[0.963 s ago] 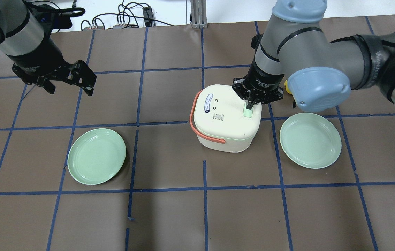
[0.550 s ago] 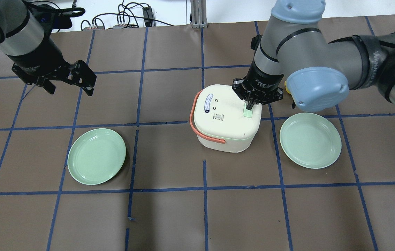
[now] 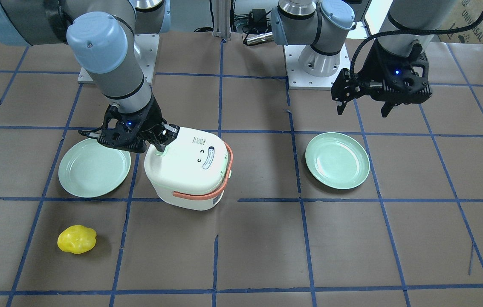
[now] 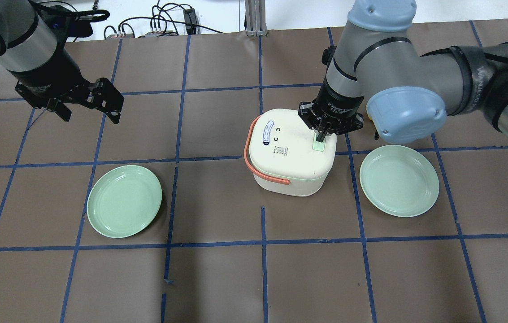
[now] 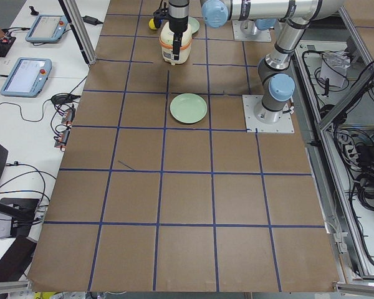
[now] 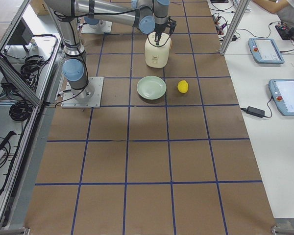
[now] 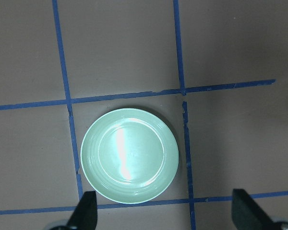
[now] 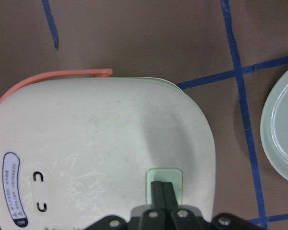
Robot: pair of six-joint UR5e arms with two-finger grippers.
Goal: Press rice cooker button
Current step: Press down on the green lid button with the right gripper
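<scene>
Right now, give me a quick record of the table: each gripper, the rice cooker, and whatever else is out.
rice cooker: upright, lid closed
right gripper: shut, tips on the green button
left gripper: open, empty, away from the rice cooker
left plate: green, empty
right plate: green, empty
other: yellow fruit on the table

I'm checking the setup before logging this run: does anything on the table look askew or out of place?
The rice cooker sits skewed to the blue tape grid. A yellow lemon-like object lies loose on the table near one green plate, not on it. Nothing looks spilled or broken.
</scene>
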